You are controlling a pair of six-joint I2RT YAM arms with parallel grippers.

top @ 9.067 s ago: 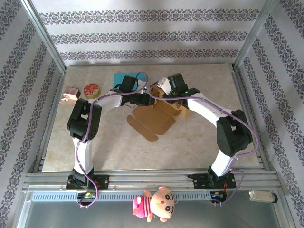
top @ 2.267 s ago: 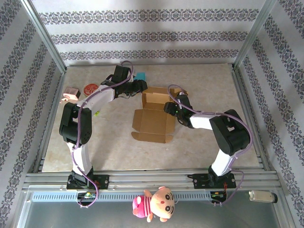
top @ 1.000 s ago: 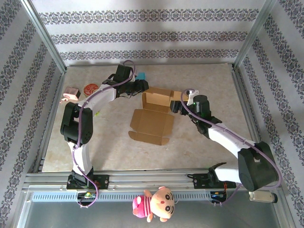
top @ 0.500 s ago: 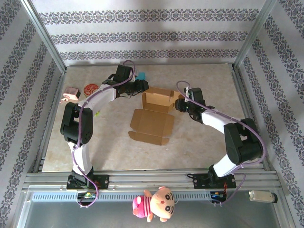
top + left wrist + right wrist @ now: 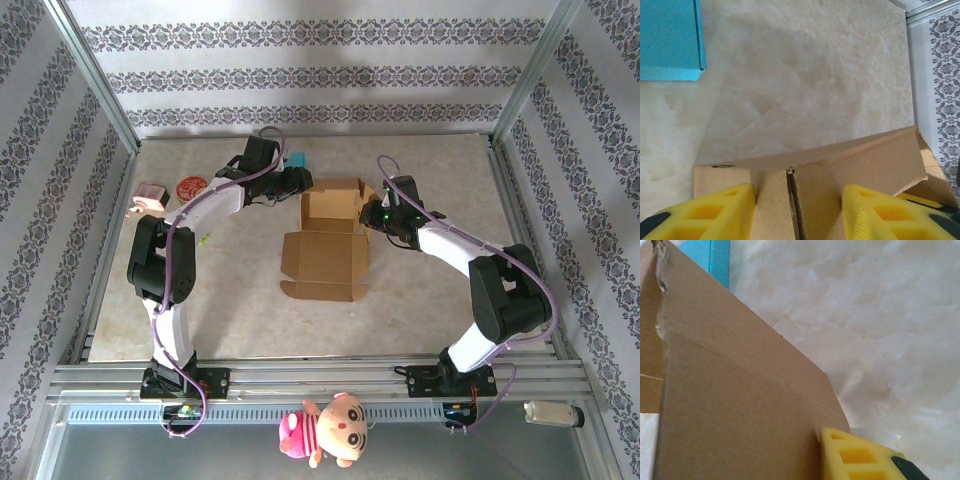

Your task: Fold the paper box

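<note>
1. No word, brand, number or sign can be read in any view.
2. The round tin [image 5: 190,187] at the left of the table has a red printed face. It is too small to make out any lettering.
3. The visible faces of the cardboard box [image 5: 325,258] are plain brown and bear no readable marking.

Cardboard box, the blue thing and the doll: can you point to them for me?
paper box [image 5: 322,258]: top view, middle of its flat open lid.
blue thing [image 5: 667,37]: left wrist view, on its top face.
doll [image 5: 346,414]: top view, on its head.
</note>
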